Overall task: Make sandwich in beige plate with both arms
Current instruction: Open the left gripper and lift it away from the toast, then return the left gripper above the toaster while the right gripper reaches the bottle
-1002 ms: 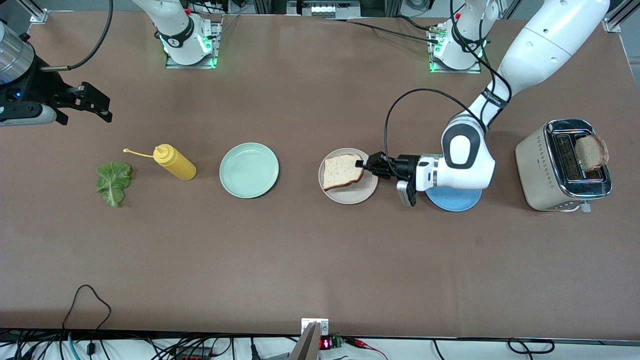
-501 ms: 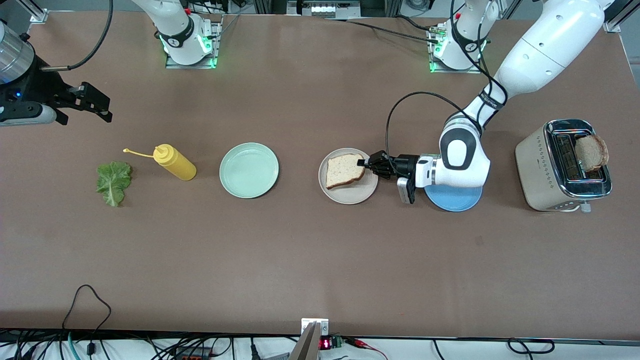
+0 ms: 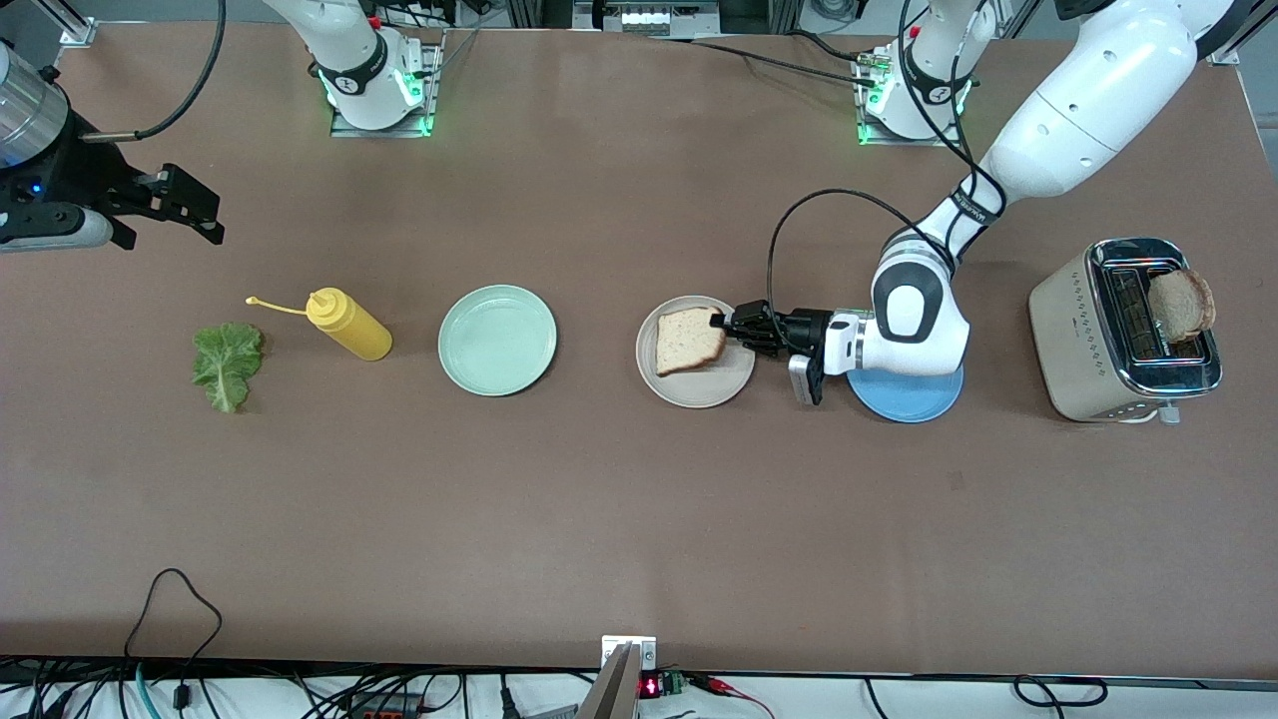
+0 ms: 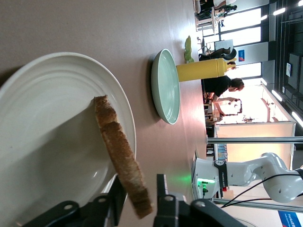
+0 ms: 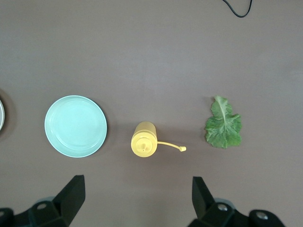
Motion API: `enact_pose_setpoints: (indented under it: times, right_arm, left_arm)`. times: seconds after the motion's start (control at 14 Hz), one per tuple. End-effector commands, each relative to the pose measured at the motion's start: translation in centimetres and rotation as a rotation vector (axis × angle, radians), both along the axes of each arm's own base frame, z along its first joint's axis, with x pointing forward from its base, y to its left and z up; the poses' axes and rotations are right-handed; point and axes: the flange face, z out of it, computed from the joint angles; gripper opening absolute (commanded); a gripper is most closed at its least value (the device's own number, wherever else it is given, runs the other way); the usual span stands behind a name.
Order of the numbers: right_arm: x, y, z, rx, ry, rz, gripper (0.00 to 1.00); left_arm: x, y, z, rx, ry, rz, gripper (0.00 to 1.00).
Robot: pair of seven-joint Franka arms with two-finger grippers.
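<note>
A bread slice (image 3: pixel 689 341) is tilted over the beige plate (image 3: pixel 696 388), its edge toward the left arm's end of the bench between the fingers of the left tool (image 3: pixel 721 325), which stand narrowly apart; whether they grip cannot be told. The lettuce leaf (image 3: pixel 227 364) lies well apart from that plate, toward the right arm's end, where the waiting right tool (image 3: pixel 213 221) hangs wide open
</note>
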Motion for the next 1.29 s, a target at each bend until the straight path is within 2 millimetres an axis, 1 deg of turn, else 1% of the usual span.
enact_pose_setpoints:
  times: [0.0,0.14,0.21,0.29,0.36,0.43,0.57,0.72,0.86,1.0,1.07,1.15,1.22]
  right_arm:
    - [-0.2,-0.2,0.7,0.016,-0.012,0.010,1.00]
    - [-0.2,-0.6,0.2,0.016,-0.002,0.001,1.00]
    - [-0.1,-0.8,0.0,0.015,0.004,-0.002,1.00]
    - [-0.2,-0.8,0.0,0.015,0.008,-0.002,1.00]
    - [-0.1,-0.8,-0.3,0.015,0.014,-0.002,1.00]
    - [-0.2,-0.8,-0.3,0.013,0.015,-0.001,1.00]
    - [-0.4,-0.7,-0.6,0.011,0.039,0.001,1.00]
    - [-0.5,-1.3,-1.5,0.012,0.074,0.038,1.00]
    - [-0.4,-3.5,-2.5,0.036,0.079,0.203,1.00]
    - [-0.4,-6.4,-4.1,0.144,0.063,0.286,1.00]
    - [-0.1,-8.3,-5.8,0.200,0.042,0.356,1.00]
    - [-0.1,-10.2,-7.4,0.255,0.014,0.403,1.00]
    - [-0.3,-11.9,-9.2,0.301,-0.014,0.436,1.00]
  left_arm:
    - [0.8,1.0,1.8,0.038,-0.094,-0.045,1.00]
    - [1.8,2.0,4.8,0.120,-0.205,-0.140,1.00]
    - [2.2,3.0,5.5,0.162,-0.224,-0.165,1.00]
    - [2.2,3.3,5.8,0.189,-0.225,-0.197,1.00]
    - [2.1,3.5,6.6,0.220,-0.224,-0.234,1.00]
    - [2.3,3.8,8.0,0.261,-0.219,-0.259,1.00]
    - [2.2,4.1,10.9,0.378,-0.184,-0.319,1.00]
    - [2.5,4.7,15.2,0.541,-0.139,-0.392,1.00]
    - [3.0,5.5,19.8,0.698,-0.085,-0.440,1.00]
    - [3.9,6.5,23.0,0.792,-0.062,-0.467,1.00]
    - [4.0,6.8,25.0,0.841,-0.075,-0.492,1.00]
    - [3.9,7.5,27.7,0.919,-0.084,-0.487,1.00]
    - [3.6,8.1,29.6,0.975,-0.061,-0.477,1.00]
